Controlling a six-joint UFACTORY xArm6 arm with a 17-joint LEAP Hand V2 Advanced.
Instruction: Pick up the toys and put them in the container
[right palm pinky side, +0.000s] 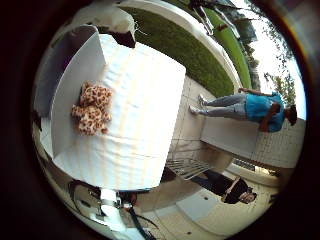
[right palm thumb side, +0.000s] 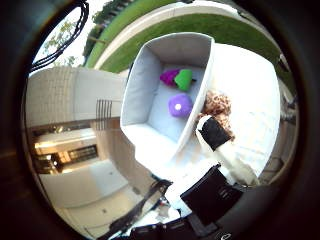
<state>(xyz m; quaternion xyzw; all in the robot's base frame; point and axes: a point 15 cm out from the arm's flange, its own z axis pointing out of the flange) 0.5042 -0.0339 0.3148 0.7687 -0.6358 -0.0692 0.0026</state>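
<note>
A brown-spotted giraffe plush toy (right palm pinky side: 92, 108) lies on the white table (right palm pinky side: 142, 110), right against the outside wall of the grey fabric container (right palm thumb side: 135, 95). Inside the container lie a purple toy (right palm thumb side: 179, 105), a magenta toy (right palm thumb side: 169, 76) and a green toy (right palm thumb side: 184, 79). My hand (right palm thumb side: 220, 145) hangs above the table, a black-tipped finger held out straight over the plush toy. I cannot see anything between the fingers.
The table stands on a paved patio beside a lawn (right palm pinky side: 195, 50). A low white wall (right palm pinky side: 235, 137) and a metal rack (right palm pinky side: 187, 165) lie past the table's edge. A building (right palm thumb side: 65, 105) stands beyond the container.
</note>
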